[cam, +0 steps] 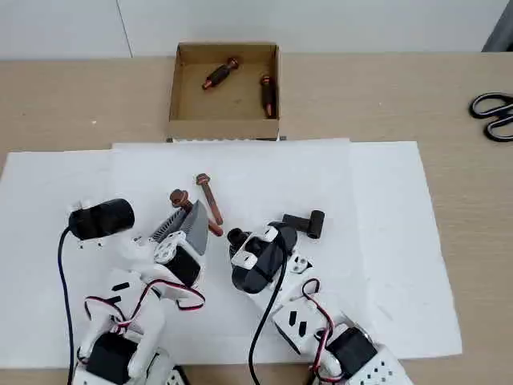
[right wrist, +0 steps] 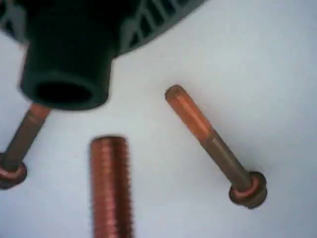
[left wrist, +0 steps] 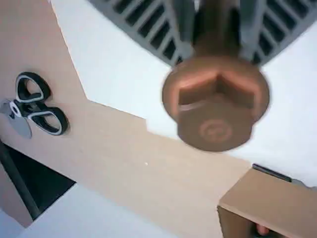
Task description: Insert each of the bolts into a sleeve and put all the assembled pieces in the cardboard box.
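Note:
My left gripper [cam: 189, 215] is shut on a copper bolt [cam: 179, 197]; in the left wrist view its hex head [left wrist: 216, 104] sticks out between the grey fingers [left wrist: 148, 25]. Just to the right, my right gripper [cam: 243, 241] is shut on a black sleeve [cam: 236, 237], whose open end [right wrist: 63, 91] faces the bolts. A loose bolt [cam: 211, 197] lies on the paper beside the left gripper, and the right wrist view shows it [right wrist: 213, 146] with a threaded shaft [right wrist: 111, 186] nearer. The cardboard box [cam: 224, 127] holds two assembled pieces [cam: 220, 74].
Two spare black sleeves [cam: 306, 223] lie on the white paper [cam: 385, 241] right of the grippers. Scissors [cam: 493, 116] rest at the table's far right edge. Another bolt [right wrist: 20, 146] shows partly behind the held sleeve.

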